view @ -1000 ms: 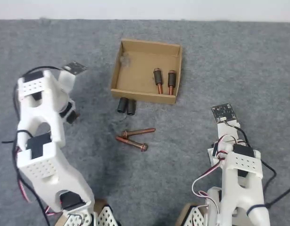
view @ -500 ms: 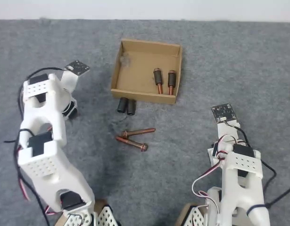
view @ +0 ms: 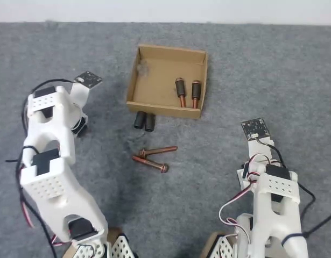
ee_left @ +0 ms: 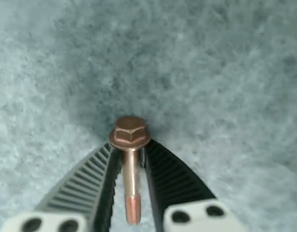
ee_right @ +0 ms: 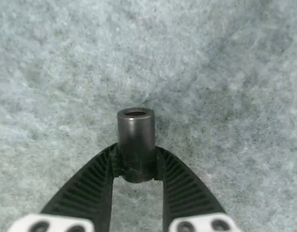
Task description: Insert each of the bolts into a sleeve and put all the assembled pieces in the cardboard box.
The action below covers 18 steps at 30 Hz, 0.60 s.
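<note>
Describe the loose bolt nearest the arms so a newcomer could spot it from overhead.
Find the cardboard box on the grey carpet. Outside its near wall lie two black sleeves, then two loose copper bolts. The wanted bolt is the one farther from the box and the sleeves.

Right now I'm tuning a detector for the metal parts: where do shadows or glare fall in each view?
High view: even light, no glare, soft shadow on the carpet beside the left arm. Left wrist view: dark shadow behind the held bolt, mild sheen on its head. Right wrist view: fainter shadow around the sleeve, highlight on its rim.
</note>
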Available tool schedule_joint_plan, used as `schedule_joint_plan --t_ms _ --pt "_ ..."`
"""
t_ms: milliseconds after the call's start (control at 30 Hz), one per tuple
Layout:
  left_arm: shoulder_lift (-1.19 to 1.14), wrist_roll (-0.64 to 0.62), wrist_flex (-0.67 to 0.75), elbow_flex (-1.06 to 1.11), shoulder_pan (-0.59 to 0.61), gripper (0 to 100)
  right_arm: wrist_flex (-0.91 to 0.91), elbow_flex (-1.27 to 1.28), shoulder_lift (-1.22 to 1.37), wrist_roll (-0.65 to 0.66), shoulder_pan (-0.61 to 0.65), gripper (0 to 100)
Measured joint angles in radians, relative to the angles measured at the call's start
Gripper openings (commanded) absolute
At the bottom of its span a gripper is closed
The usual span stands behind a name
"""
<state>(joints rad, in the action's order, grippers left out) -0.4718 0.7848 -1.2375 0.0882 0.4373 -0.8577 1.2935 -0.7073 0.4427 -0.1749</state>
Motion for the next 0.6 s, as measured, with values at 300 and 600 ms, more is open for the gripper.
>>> schedule_joint_plan --t_ms 300,600 --pt "-0.020 -0.160 -0.213 -0.121 0.002 1 0.000 0.000 0.000 0.000 0.000 0.7" --pt "-0.020 -0.333 -0.276 -0.190 0.002 1 0.000 0.000 0.000 0.000 0.000 0.7"
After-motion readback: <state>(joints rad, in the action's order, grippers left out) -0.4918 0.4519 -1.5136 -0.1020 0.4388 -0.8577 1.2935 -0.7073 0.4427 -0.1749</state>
